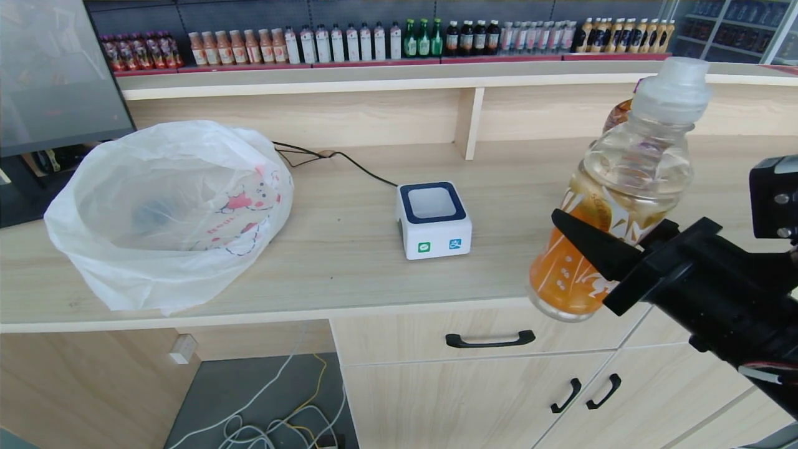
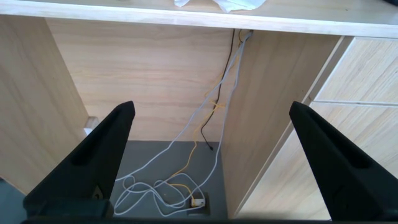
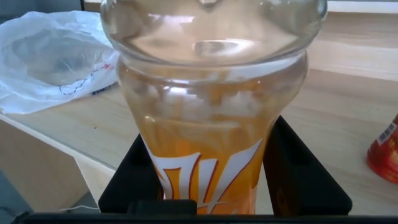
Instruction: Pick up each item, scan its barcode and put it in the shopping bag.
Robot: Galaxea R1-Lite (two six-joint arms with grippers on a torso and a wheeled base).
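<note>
My right gripper (image 1: 614, 252) is shut on a clear bottle of orange drink (image 1: 617, 199) with a white cap, held tilted in the air off the counter's front right edge. The same orange drink bottle (image 3: 211, 124) sits between the black fingers (image 3: 134, 177) in the right wrist view. A white scanner box (image 1: 433, 219) with a dark-framed window stands mid-counter. The white plastic shopping bag (image 1: 168, 212) lies open on the counter's left, something dim inside it. My left gripper (image 2: 208, 162) hangs open in front of the counter, facing cables on the floor.
The light wood counter (image 1: 349, 268) has drawers with black handles (image 1: 490, 340) underneath. A black cable (image 1: 336, 159) runs from the scanner to the back wall. Behind the held bottle stands another bottle (image 1: 618, 113). It has a red label and stands on the counter.
</note>
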